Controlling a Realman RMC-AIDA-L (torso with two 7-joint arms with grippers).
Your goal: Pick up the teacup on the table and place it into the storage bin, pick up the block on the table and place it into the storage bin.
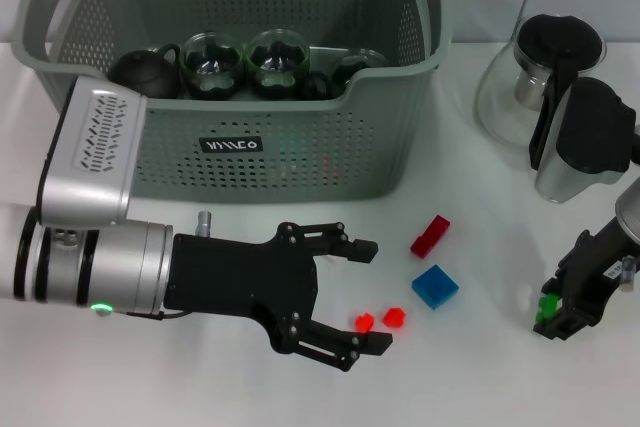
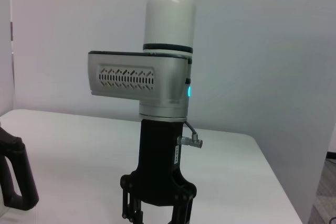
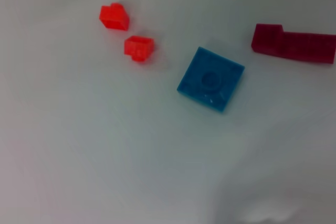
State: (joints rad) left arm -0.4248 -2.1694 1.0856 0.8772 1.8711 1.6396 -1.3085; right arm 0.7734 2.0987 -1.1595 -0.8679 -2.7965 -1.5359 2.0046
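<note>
Four small blocks lie on the white table [image 1: 200,397] in front of the storage bin [image 1: 300,147]: two orange-red nubs [image 1: 365,322], a flat blue square [image 1: 434,286] w/ one stud, a dark red brick [image 1: 430,236]. Left gripper [image 1: 362,295] is raised, jaws spread wide and empty, lower finger well above the nubs — prob. lining up a pick. Teacups [image 1: 212,65] — dark, glossy — already sit in the perforated plastic bin. Right gripper [image 1: 570,299] is at the table's right edge; can't tell its opening.

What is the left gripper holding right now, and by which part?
Nothing. The left gripper is open above the table, its fingers well above the small orange-red blocks with nothing between them.
</note>
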